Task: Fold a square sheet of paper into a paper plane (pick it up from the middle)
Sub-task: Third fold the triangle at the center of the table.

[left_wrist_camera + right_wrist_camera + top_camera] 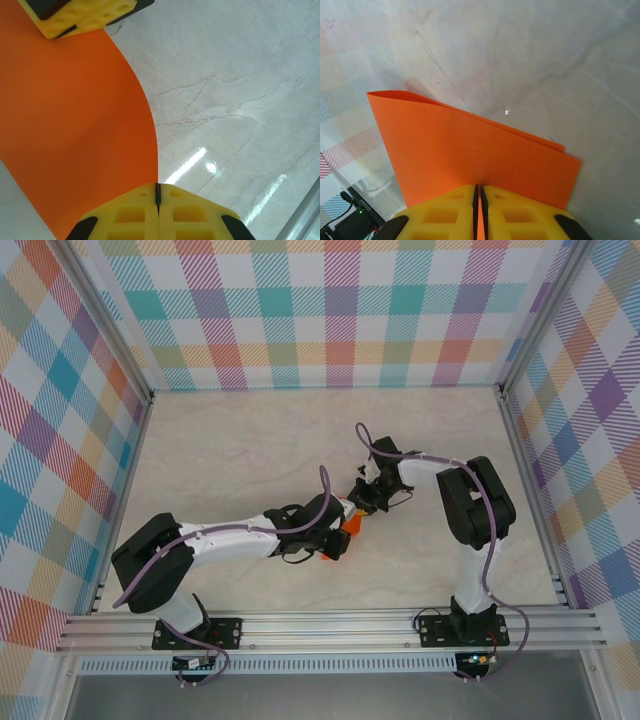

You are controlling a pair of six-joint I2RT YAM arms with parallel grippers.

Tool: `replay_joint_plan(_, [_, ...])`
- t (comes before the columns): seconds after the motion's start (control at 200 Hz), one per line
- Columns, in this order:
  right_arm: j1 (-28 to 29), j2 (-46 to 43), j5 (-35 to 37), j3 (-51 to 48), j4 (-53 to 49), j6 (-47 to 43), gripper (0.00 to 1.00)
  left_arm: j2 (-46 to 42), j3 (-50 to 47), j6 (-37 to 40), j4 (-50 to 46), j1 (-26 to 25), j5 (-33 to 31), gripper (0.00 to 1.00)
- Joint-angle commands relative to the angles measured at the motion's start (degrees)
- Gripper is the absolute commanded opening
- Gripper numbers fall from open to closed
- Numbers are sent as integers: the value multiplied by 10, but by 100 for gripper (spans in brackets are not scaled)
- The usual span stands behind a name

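The left gripper has its jaws pressed together on one edge of the orange sheet of paper, which curves away from it in a smooth bend. The right gripper is clamped on the sheet too. In its wrist view the sheet runs up from its jaws as two layers, the far edges nearly matching and one corner of the back layer peeking out. From above, both grippers meet near the middle of the table, with the sheet pinched between them and mostly hidden under the left one.

I judge this to be the first fold, the sheet doubled over but not yet creased (the bend looks rounded, not sharp). The next move calls for lining up the loose edges, lowering the sheet flat and pressing along the bend without letting the thin layers slip. I cannot tell whether the sheet touches the table. No container is in play here.
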Motion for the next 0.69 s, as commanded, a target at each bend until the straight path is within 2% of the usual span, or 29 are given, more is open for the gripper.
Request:
replay_joint_plan(0.0, [4,15,27,13,-28,-28,13,18,4,10,2,27,47,0])
replay_joint_plan(0.085, [6,21,39,16,-37,-37,13,31,10,15,-4,41,66,0])
replay_joint_plan(0.69, [6,14,50,9,-43,-38,15,66,49,58,-43,88,64,0])
